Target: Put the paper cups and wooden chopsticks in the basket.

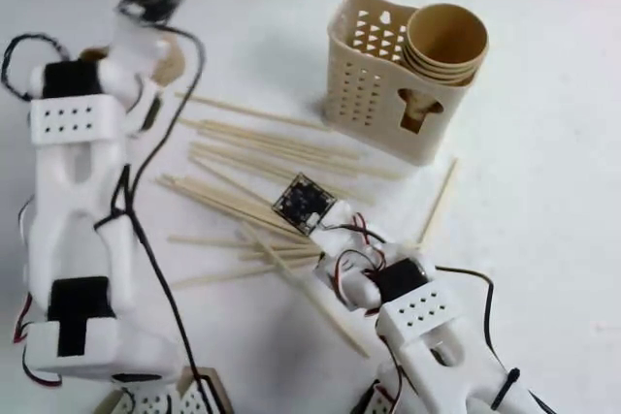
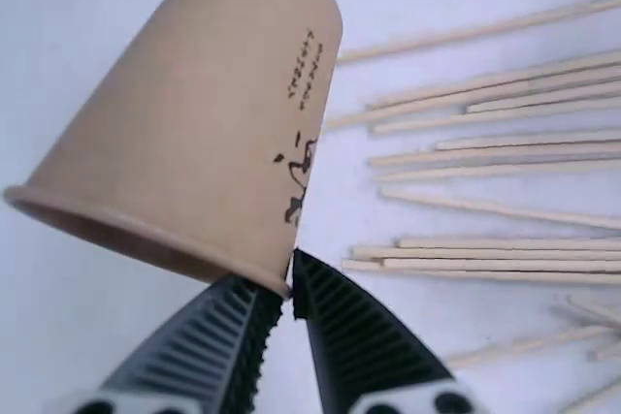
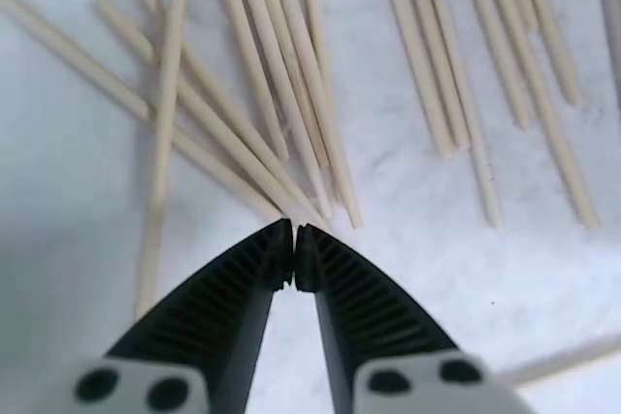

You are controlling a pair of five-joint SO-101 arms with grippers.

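Observation:
A brown paper cup (image 2: 194, 133) hangs tilted, its rim pinched in my left gripper (image 2: 291, 283), which is shut on it. In the high view this cup (image 1: 172, 58) is at the table's far left, beside the left arm's wrist. Wooden chopsticks (image 1: 262, 147) lie scattered across the middle of the table. My right gripper (image 3: 293, 244) is shut low over them, its tips right at the ends of a few chopsticks (image 3: 281, 104); I cannot tell if one is pinched. The cream basket (image 1: 374, 94) stands at the back and holds stacked paper cups (image 1: 446, 41).
One stray chopstick (image 1: 439, 203) lies right of the basket's front. The right arm's camera board (image 1: 304, 203) sits over the pile. Bare white table stretches to the right (image 1: 553, 191) and along the front left. More chopsticks (image 2: 485, 157) lie beside the held cup.

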